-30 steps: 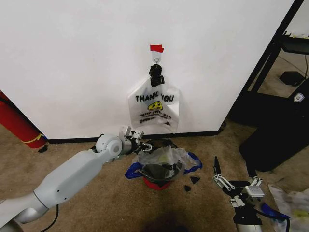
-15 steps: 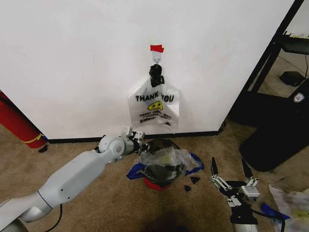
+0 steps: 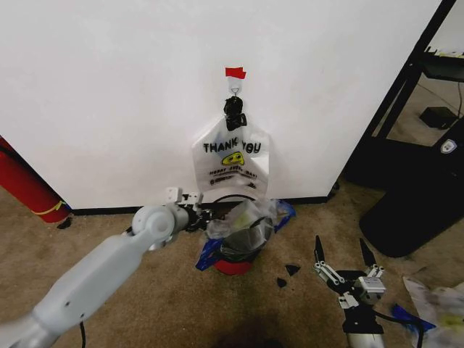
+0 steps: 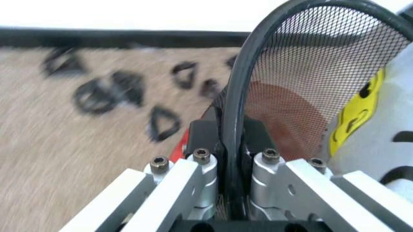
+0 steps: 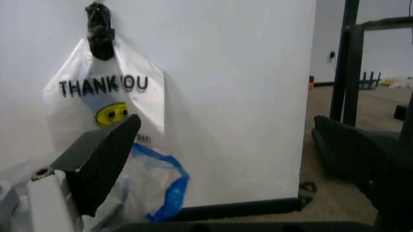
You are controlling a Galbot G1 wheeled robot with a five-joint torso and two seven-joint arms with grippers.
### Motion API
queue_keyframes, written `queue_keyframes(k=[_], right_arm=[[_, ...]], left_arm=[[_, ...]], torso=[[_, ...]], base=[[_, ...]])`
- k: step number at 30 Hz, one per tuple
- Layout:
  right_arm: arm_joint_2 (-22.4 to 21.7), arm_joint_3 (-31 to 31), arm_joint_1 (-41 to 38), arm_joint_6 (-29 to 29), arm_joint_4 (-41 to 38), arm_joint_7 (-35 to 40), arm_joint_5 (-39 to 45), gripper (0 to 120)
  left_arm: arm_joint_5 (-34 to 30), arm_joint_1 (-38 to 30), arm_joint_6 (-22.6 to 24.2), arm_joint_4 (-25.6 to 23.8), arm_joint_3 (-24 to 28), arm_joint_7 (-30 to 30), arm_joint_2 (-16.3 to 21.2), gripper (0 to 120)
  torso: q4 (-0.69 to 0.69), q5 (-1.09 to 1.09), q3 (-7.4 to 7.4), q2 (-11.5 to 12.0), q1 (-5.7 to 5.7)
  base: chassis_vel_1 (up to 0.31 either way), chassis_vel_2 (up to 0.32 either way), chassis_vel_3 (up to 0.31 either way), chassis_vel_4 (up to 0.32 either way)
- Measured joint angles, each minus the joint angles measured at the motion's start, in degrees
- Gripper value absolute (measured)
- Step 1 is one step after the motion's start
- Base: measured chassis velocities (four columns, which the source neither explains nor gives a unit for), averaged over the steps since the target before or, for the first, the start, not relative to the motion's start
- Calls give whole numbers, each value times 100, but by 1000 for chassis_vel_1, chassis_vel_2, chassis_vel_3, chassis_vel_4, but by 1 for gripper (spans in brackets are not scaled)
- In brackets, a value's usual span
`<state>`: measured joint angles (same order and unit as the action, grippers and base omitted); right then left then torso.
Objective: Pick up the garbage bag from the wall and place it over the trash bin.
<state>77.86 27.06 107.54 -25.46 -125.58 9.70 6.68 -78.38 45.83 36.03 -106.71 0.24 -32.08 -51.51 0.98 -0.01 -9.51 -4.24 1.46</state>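
Clamping the trash bin [image 4: 303, 92] rim, left end effector [image 4: 231, 169] shows closeup; right end effector [image 3: 341, 255] gapes.

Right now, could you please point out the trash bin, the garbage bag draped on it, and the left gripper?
Trash bin [image 3: 233, 266]: head view, on its red base.
Garbage bag [image 3: 245, 217]: head view, on the translucent plastic over the bin's top.
Left gripper [image 4: 231, 145]: left wrist view, between the fingertips clamped on the bin's black rim.
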Motion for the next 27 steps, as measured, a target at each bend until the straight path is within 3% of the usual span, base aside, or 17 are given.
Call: queue_keyframes(k=[4, 8, 11, 17, 27], right_arm=[[-6, -54, -53, 92, 24, 12, 0, 100], [-30, -121, -105, 181, 29, 22, -13, 100], [-31, -139, -108, 196, 29, 23, -28, 100], [3, -171, -28, 191, -12, 23, -116, 100], [16, -169, 47, 146, -56, 23, -142, 100]], left_arm=[[-115, 512, -262, -337, -371, -556, -8, 1], [-11, 1110, -940, -705, -679, -1062, -179, 1], [68, 1300, -1209, -798, -707, -1096, -295, 1], [619, 1773, -1963, -853, -665, -1175, -878, 1], [1650, 2038, -2168, -792, -528, -1278, -1031, 1]], torso=[[-1, 1, 0, 0, 0], [0, 2, 0, 0, -1], [1, 1, 0, 0, 0], [1, 2, 0, 0, -1], [0, 1, 0, 0, -1]], base=[[0, 0, 0, 0], [0, 0, 0, 0], [0, 0, 0, 0], [0, 0, 0, 0], [0, 0, 0, 0]])
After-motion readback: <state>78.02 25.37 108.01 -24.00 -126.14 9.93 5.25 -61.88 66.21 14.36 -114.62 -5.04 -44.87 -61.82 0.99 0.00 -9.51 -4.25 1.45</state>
